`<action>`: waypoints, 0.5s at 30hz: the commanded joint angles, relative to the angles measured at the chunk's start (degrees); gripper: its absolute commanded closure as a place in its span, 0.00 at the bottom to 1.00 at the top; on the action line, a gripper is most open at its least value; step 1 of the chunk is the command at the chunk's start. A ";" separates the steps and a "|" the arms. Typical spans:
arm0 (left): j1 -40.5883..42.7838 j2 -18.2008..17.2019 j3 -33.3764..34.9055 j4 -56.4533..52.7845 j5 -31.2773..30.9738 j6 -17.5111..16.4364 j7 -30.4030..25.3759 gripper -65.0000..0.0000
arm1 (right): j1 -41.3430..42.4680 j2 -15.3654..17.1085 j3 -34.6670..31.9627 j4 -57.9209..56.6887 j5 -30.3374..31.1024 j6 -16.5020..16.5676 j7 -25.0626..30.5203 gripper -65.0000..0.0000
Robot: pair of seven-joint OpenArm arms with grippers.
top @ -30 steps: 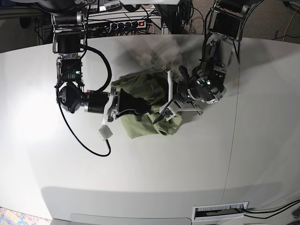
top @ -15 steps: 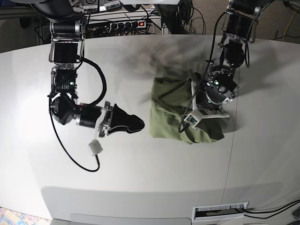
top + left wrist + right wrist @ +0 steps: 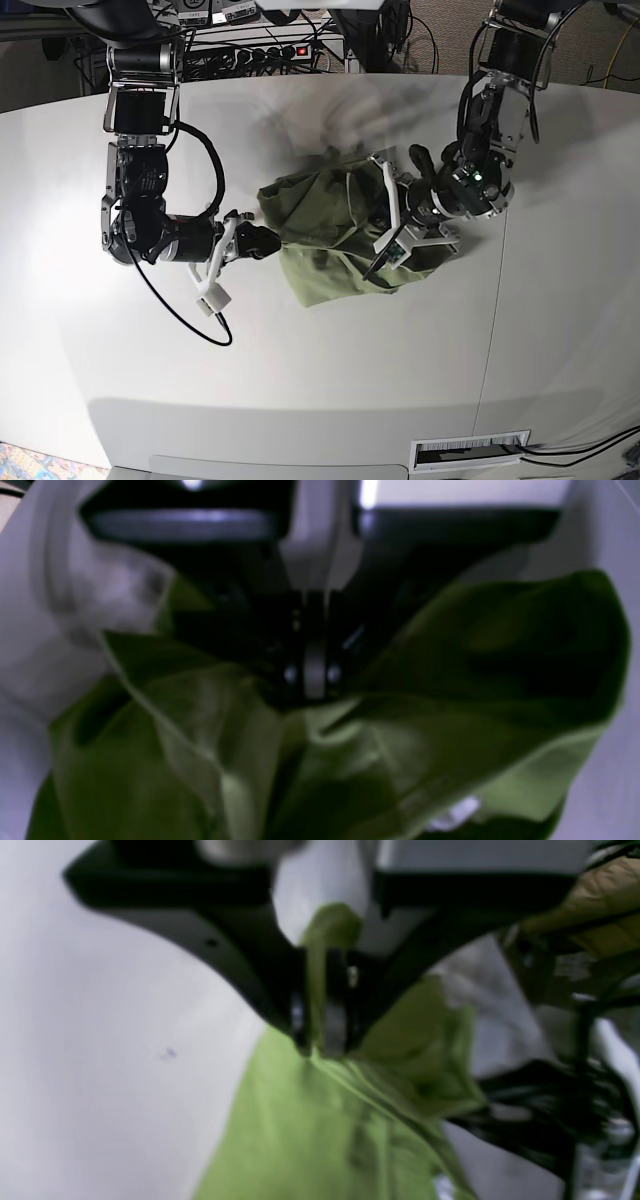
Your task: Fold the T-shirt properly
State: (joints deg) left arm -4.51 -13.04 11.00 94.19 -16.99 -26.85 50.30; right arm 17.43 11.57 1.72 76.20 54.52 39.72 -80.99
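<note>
Olive-green cloth fills the near ground of both wrist views: the soft, wrinkled olive-green cotton T-shirt (image 3: 340, 232) lies bunched in a loose heap near the middle of the pale grey table (image 3: 300, 390), stretched between the two arms. In the left wrist view the black fingers of the left gripper (image 3: 307, 677) are pressed together, and creased folds of the shirt (image 3: 350, 740) spread out from right under their tips; the view is blurred, so the pinch itself is hard to make out, though the fabric gathers at the closed tips. A small white patch (image 3: 452, 812) shows among the folds at the lower edge. In the right wrist view the right gripper (image 3: 320, 1040) has its dark fingers clamped on a narrow pleat of the shirt (image 3: 320, 1140), a strip of green passing up between them and the rest fanning out below over the table.

From above, the right gripper (image 3: 262, 240) holds the shirt's edge on the picture's left, the left gripper (image 3: 392, 235) grips it on the picture's right. Beyond the table's far edge sits a black power strip with a red switch (image 3: 275, 50) among dark cables.
</note>
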 commanded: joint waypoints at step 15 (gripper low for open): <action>1.18 -1.27 -0.79 9.03 3.23 4.57 5.60 0.78 | 1.44 0.46 0.11 1.05 -0.61 0.28 0.99 1.00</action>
State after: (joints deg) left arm -2.31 -14.33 10.41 102.00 -13.47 -22.31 56.97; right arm 17.43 11.57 1.72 76.20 52.45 39.72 -80.99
